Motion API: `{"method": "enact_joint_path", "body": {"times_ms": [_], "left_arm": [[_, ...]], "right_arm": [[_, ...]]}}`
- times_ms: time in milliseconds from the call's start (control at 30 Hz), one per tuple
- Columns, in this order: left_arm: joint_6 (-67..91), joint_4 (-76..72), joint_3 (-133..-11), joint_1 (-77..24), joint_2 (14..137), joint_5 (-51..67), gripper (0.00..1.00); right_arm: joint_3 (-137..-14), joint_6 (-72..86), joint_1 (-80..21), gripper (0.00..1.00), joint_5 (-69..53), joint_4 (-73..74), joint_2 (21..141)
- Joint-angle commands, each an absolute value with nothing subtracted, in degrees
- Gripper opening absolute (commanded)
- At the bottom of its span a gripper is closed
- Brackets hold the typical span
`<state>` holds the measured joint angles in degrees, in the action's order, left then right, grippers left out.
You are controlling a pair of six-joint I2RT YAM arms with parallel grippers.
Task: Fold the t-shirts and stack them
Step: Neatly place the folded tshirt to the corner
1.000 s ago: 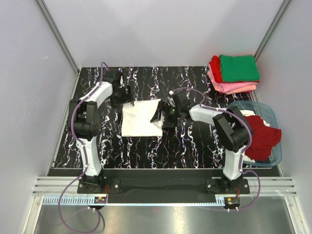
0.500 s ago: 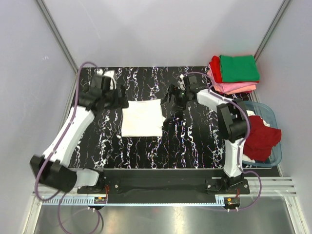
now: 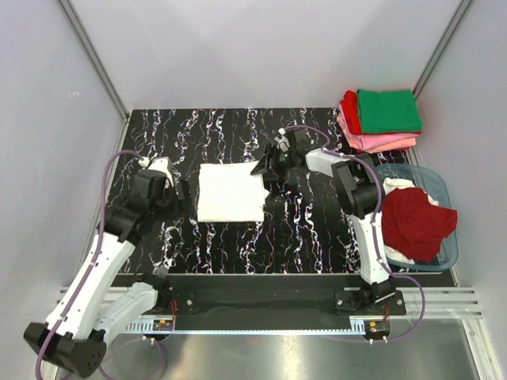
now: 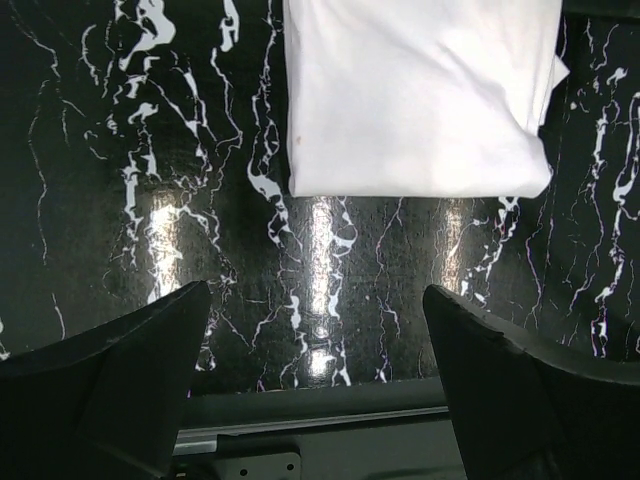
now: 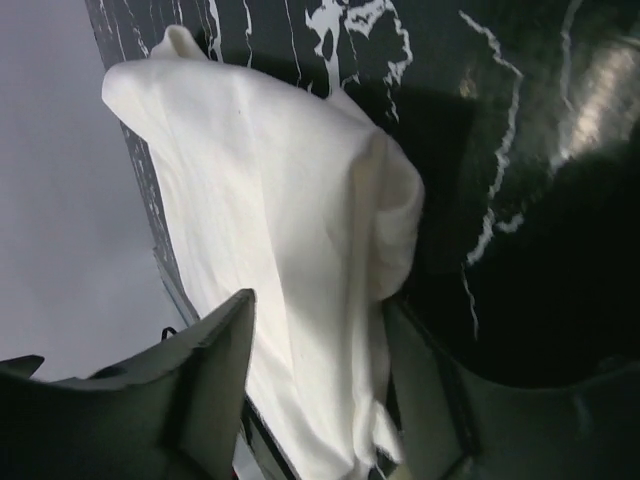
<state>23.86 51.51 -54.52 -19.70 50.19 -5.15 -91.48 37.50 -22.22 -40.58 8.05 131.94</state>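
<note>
White t-shirt (image 3: pixel 230 192) folded square, centre of table (image 3: pixel 301 229).
Left gripper (image 4: pixel 317 300) has withdrawn to the near left, jaws wide and empty; right gripper (image 5: pixel 320 310) has moved to the shirt's far right corner, jaws straddling cloth, grip not confirmable. Transfer to stack (image 3: pixel 380 119) likely follows.

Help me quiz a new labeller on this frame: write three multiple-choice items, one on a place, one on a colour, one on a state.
1. Where on the table is the folded stack?
A. near left corner
B. far right corner
C. centre

2. What colour is the stack's top tee?
A. green
B. white
C. blue

3. The left fingers are:
A. shut on cloth
B. open, empty
C. shut, empty

Answers:
1 B, the top view shows it in the far right corner.
2 A, the green tee lies over red and pink ones.
3 B, the left wrist view shows them wide apart over bare table.
</note>
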Motion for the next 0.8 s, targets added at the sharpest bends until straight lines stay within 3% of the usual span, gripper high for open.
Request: {"method": "enact_joint_path", "body": {"times_ms": [0,100,133,200,433,767], "left_arm": [[24.7,50.71,-53.79,-19.86,45.89,-8.44,0.94],[24.61,47.64,-51.25,-19.86,42.82,-7.56,0.95],[24.61,46.68,-50.54,-19.86,42.28,-7.47,0.96],[24.44,46.06,-50.19,-19.86,41.23,-7.82,0.96],[24.52,45.7,-49.75,-19.86,40.34,-8.79,0.98],[24.26,45.0,-49.39,-19.86,39.11,-8.61,0.98]], "right_arm": [[-92.19,40.42,-25.83,0.59,-39.2,5.12,139.29],[-89.93,44.63,-26.19,0.36,-41.04,-3.37,140.27],[-89.39,45.78,-26.19,0.2,-41.04,-4.91,140.27],[-89.38,45.88,-26.19,0.0,-41.31,-6.32,140.01],[-90.08,37.47,-21.81,0.0,-38.86,0.94,132.64],[-109.93,13.2,-14.68,0.0,-22.17,37.58,127.09]]}}
